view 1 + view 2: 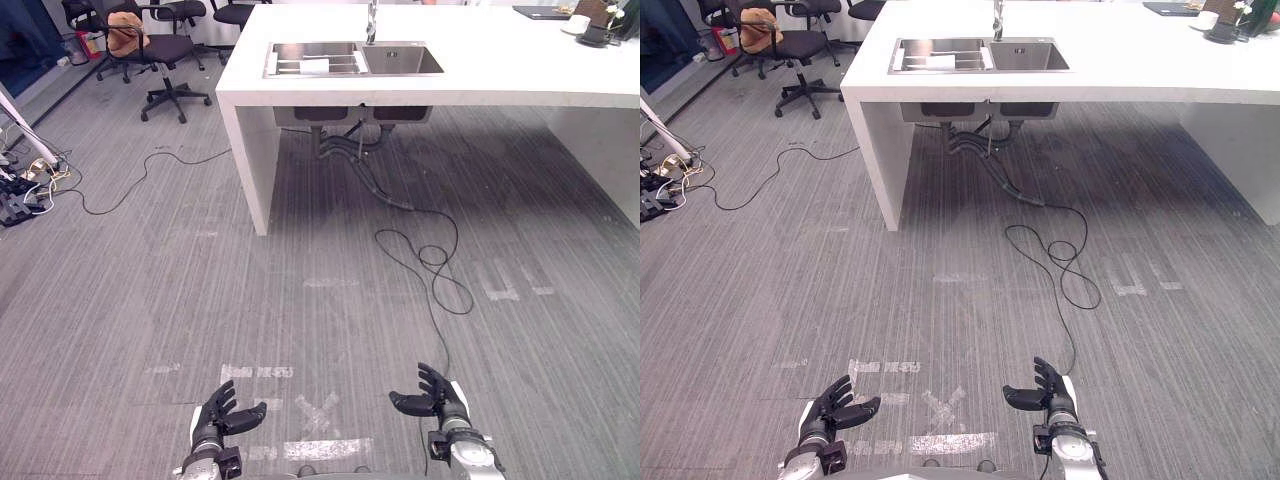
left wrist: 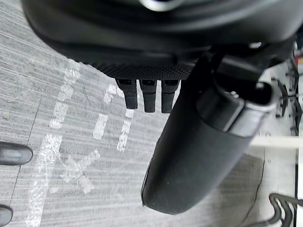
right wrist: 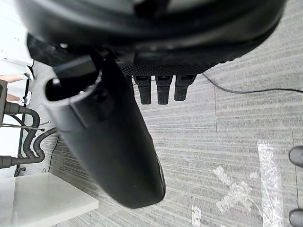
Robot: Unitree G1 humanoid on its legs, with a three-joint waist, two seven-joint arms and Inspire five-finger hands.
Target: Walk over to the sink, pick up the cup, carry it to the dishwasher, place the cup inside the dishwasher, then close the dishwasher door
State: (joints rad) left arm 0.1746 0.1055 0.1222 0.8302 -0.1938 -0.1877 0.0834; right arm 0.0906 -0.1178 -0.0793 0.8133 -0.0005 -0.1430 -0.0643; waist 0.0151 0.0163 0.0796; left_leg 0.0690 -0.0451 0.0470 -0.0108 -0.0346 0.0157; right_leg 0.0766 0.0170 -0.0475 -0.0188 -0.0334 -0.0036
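Observation:
The steel sink [image 1: 400, 60] is set into a white counter [image 1: 480, 75] far ahead, with a tap [image 1: 371, 20] behind it. A small white object [image 1: 315, 66] lies on the rack in the sink's left basin; I cannot tell what it is. A white cup [image 1: 577, 24] stands on the counter's far right end. My left hand [image 1: 222, 412] and right hand [image 1: 435, 395] hang low over the grey floor, well short of the counter. Both are open and empty, with fingers [image 2: 149, 97] straight in the left wrist view and fingers [image 3: 163, 90] straight in the right wrist view.
Office chairs [image 1: 160, 50] stand at the back left beside the counter. Loose cables and a power strip [image 1: 30, 185] lie on the floor at the far left. Pipes [image 1: 350, 140] hang under the sink. White tape marks [image 1: 320, 415] sit on the floor between my hands.

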